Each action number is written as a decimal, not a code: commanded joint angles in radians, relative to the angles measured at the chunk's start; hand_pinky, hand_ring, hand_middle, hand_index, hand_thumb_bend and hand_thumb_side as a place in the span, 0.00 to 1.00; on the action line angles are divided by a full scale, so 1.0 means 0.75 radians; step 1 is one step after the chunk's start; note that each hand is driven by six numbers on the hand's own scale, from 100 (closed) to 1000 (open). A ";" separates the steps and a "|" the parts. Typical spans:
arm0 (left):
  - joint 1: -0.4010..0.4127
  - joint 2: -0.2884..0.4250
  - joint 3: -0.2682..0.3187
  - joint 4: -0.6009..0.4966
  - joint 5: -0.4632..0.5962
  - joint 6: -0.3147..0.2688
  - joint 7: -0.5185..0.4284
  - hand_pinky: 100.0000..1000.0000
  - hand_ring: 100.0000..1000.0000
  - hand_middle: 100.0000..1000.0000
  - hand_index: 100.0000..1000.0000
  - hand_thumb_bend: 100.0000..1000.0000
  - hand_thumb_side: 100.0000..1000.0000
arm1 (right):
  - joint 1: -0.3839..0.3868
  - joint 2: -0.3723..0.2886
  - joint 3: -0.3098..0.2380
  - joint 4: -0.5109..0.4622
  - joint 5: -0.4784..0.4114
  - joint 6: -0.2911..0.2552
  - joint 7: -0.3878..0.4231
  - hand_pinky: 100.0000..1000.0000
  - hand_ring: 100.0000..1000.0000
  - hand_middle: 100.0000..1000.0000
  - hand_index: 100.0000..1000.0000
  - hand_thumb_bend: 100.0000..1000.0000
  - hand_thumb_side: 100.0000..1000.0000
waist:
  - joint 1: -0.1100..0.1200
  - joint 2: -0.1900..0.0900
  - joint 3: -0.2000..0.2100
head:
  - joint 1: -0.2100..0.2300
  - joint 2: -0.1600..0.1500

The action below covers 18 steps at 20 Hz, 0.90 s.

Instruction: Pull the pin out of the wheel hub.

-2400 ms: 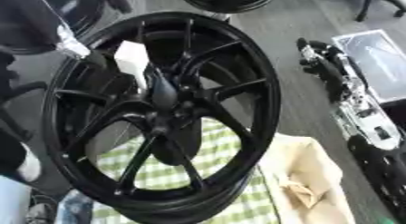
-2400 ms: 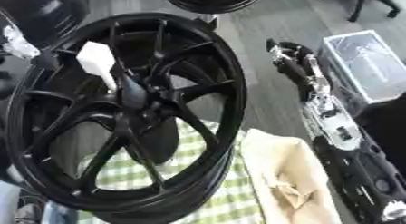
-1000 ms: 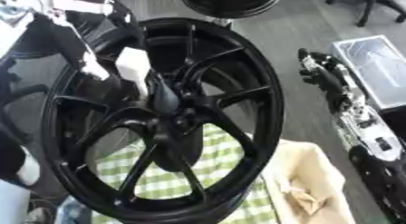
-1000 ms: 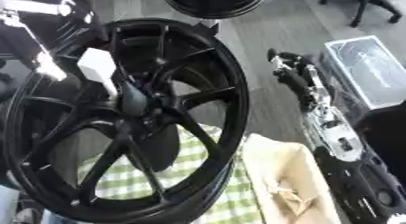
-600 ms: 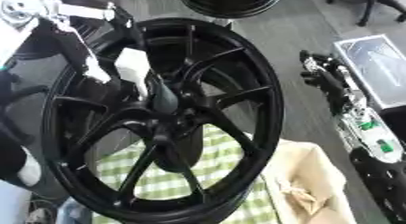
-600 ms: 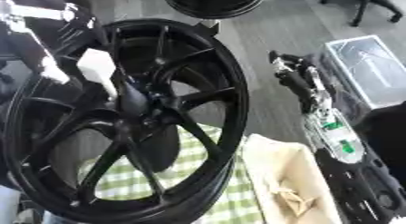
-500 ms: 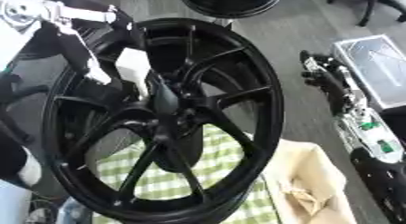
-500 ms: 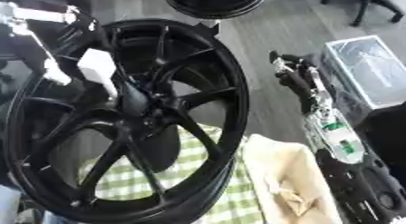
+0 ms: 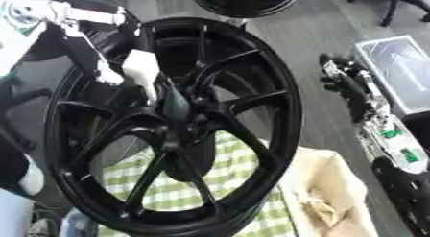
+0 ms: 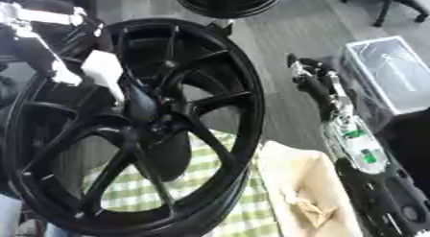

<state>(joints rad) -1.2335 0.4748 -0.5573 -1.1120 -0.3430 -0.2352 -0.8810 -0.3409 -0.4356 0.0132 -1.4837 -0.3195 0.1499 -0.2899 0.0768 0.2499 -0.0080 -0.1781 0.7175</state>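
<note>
A big black wheel hub stands tilted on a green checked cloth, its spokes facing me. A white block-shaped piece sits among the upper-left spokes, just above the hub's centre; I take it for the pin's head. My left arm comes in from the upper left, and my left hand, silver and white, lies against the left side of that white piece. Its grip is hidden by blur and the rim. My right hand rests idle to the right of the wheel, fingers relaxed and pointing up, holding nothing.
A beige cloth bag lies at the lower right beside the wheel. A clear plastic box stands on the grey floor at the right. Another dark round object is behind the wheel at the top.
My left arm has come in from the upper left and its hand has settled against the white piece. The wheel and my right arm have stayed where they were.
</note>
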 commanded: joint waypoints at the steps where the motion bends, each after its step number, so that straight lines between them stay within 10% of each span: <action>1: -0.026 0.017 0.013 -0.019 0.007 -0.017 -0.035 0.84 0.76 0.62 0.51 0.15 0.04 | -0.008 -0.018 -0.009 -0.012 0.000 -0.004 0.001 0.74 0.66 0.60 0.76 0.26 0.43 | -0.007 -0.015 -0.003 | 0.003 -0.019; 18: -0.051 0.046 0.095 -0.118 0.043 0.088 -0.035 0.79 0.69 0.49 0.26 0.07 0.00 | -0.005 -0.019 -0.006 -0.008 0.002 -0.001 0.011 0.74 0.66 0.60 0.76 0.25 0.43 | -0.010 -0.021 -0.002 | -0.002 -0.005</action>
<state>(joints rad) -1.2420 0.4767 -0.5107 -1.1763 -0.3174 -0.1736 -0.9063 -0.3361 -0.4355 0.0132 -1.4830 -0.3195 0.1521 -0.2853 0.0763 0.2507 -0.0097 -0.1780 0.7186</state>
